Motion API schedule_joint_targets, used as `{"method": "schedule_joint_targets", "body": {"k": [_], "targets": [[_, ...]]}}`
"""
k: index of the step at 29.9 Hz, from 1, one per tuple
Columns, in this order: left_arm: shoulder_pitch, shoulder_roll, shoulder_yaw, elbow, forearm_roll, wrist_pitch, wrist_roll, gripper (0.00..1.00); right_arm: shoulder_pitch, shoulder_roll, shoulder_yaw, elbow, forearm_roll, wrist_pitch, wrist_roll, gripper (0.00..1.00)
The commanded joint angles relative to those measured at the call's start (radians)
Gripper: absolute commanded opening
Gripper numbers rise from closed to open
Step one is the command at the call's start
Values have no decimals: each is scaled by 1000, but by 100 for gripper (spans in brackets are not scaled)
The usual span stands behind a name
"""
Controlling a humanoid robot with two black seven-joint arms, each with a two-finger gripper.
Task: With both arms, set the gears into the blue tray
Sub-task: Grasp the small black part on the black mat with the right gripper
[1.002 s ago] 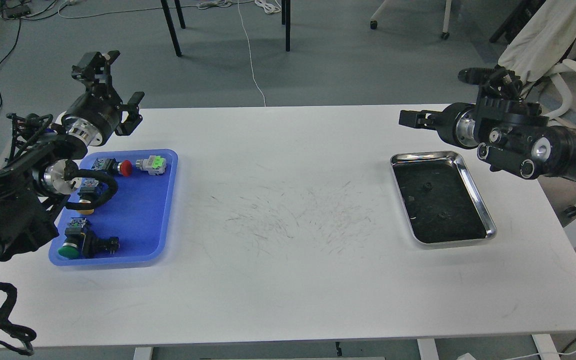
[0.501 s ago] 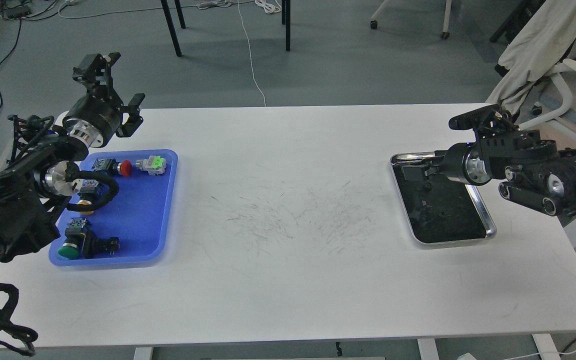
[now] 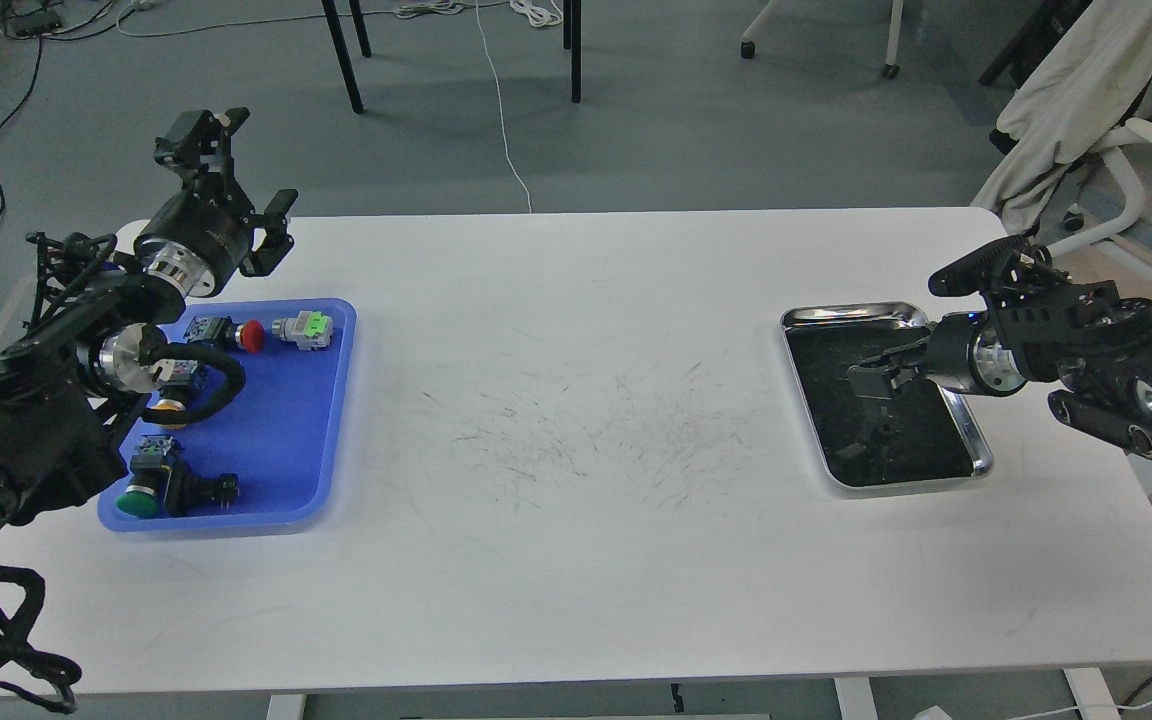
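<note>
The blue tray lies at the table's left side and holds several push-button switches. My left gripper hangs above the tray's far edge, pointing up and away, fingers spread open with nothing between them. My right gripper reaches in from the right and sits low over the dark inside of the steel tray, near its middle. Its fingers are dark against the dark tray floor, so their gap cannot be judged. I cannot make out the gears: the gripper and its shadow cover that part of the steel tray.
In the blue tray lie a red-capped switch, a grey and green one, a yellow-capped one partly behind my left arm's cable, and a green-capped one. A scuffed white tabletop separates the trays.
My right gripper has come down from above the table's far right edge into the steel tray and slid toward its middle. My left gripper shifted slightly to the right.
</note>
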Motion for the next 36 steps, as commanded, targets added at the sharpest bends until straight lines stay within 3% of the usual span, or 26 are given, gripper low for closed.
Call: {"method": "schedule_joint_targets", "body": {"k": [1, 6, 11, 21, 36], "targets": [[-2, 4, 0, 0, 0, -1, 0, 99, -16, 41, 7, -26, 1, -3, -1, 85], [-2, 7, 0, 0, 0, -1, 0, 99, -32, 66, 7, -72, 1, -6, -3, 81], [0, 7, 0, 0, 0, -1, 0, 99, -36, 77, 5, -72, 3, 8, 0, 66], [0, 9, 0, 0, 0, -1, 0, 99, -45, 72, -2, -80, 1, 31, 2, 66], [0, 10, -1, 0, 0, -3, 0, 99, -65, 83, 1, -124, 1, 31, 3, 52]]}}
